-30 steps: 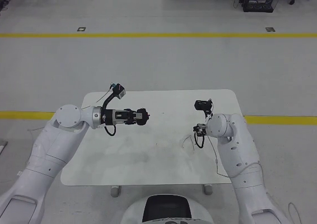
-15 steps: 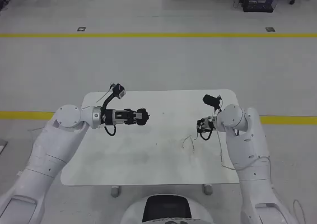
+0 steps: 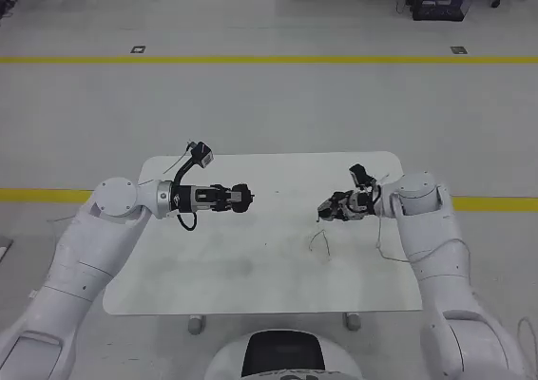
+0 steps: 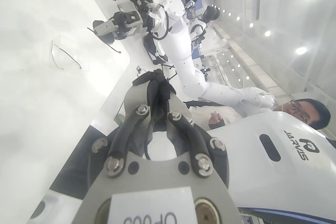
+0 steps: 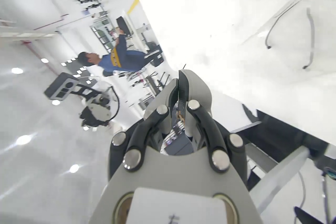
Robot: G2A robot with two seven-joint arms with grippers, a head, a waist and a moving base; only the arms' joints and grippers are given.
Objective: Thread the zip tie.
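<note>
Right gripper [image 5: 180,81] has its two fingers pressed together on a thin black zip tie [image 4: 118,50]. Its own wrist camera catches just a short dark tip of that tie poking out past the fingertips. The left wrist view, looking across the table [image 3: 250,275], shows the strip running out on both sides of the clamped fingers. The left gripper [image 4: 158,81] hangs above the table, well apart from the right gripper. Its black-padded fingers are closed against each other, and whether anything sits between them cannot be told. Both wrist views pick out two more ties lying loose on the white surface, just beside each other. One is a grey tie [image 4: 52,54] bent in a curve, the other a black tie [image 4: 71,58], nearly straight with a small head at its end. In the top view these two are faint thin lines near the right gripper. Counted: three zip ties, one gripped and two lying free; two grippers, both closed; one table.
</note>
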